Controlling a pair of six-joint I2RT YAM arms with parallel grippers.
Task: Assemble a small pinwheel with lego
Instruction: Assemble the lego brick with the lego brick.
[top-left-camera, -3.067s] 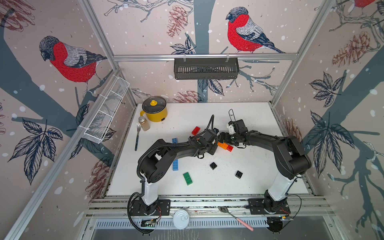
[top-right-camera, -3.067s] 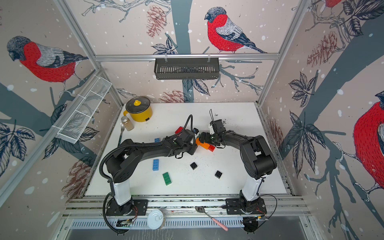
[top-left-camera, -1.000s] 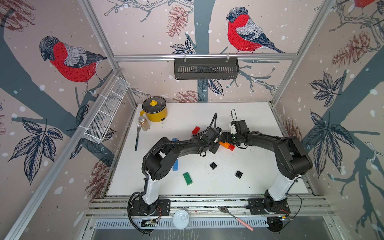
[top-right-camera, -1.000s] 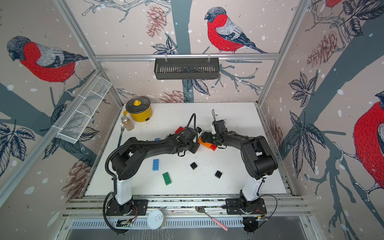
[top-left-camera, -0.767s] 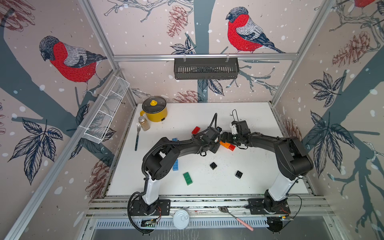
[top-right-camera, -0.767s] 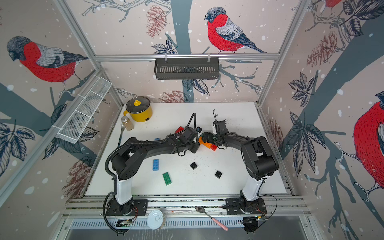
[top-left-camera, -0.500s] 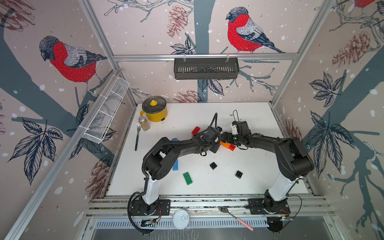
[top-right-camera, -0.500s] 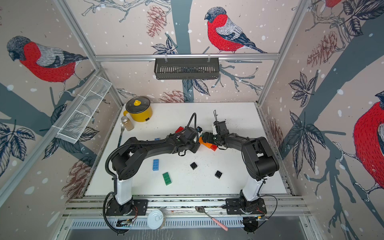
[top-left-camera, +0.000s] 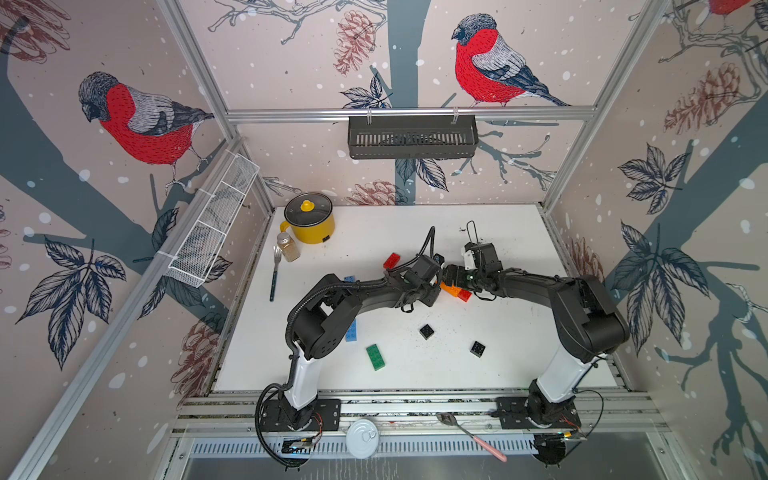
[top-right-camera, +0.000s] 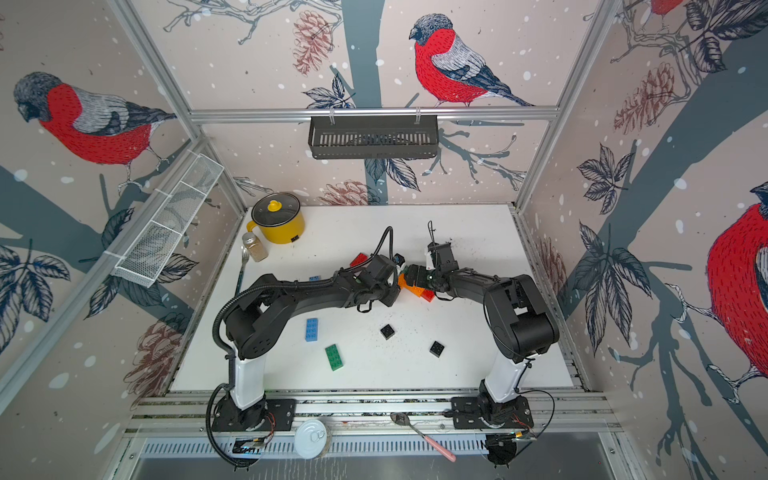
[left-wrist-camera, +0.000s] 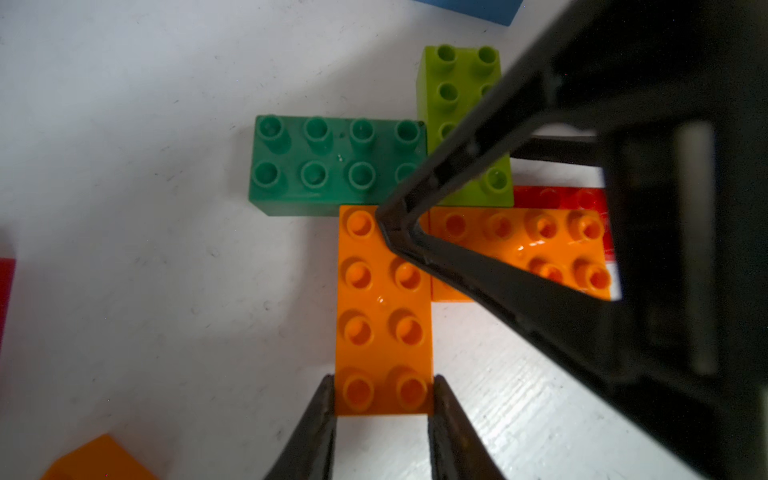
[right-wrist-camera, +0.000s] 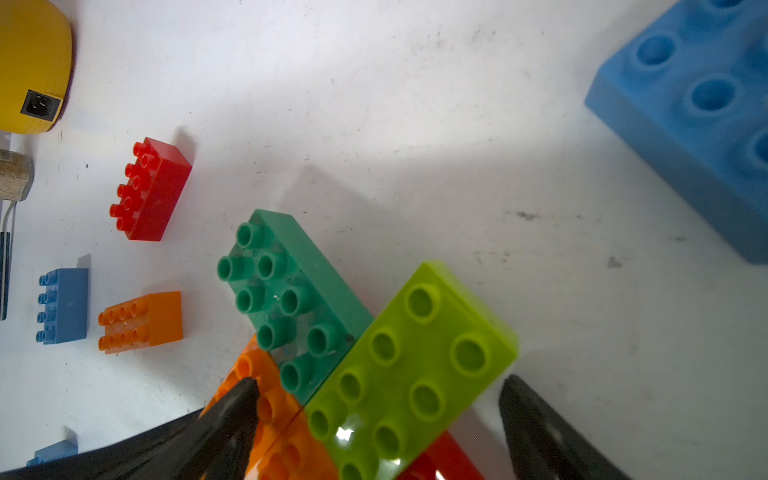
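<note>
Left wrist view: left gripper (left-wrist-camera: 382, 384) clamps end of orange brick (left-wrist-camera: 382, 299), butted against green brick (left-wrist-camera: 336, 166) in cluster (top-left-camera: 455, 289) mid-table. Right gripper (right-wrist-camera: 380, 384) spread wide astride lime brick (right-wrist-camera: 415, 353). Left arm (top-left-camera: 374, 291) reaches farther than seconds earlier; brick likely being pressed home.

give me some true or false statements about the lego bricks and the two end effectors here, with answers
1. The left end effector is closed on an orange brick. True.
2. The right end effector is shut. False: its jaws stand open, straddling the lime brick.
3. The dark green brick sits on top of the lime brick. False: it lies beside it, edges touching.
4. Two black squares lie loose, apart from the cluster. True.
5. The yellow pot has no lid. False: its lid is on.
</note>
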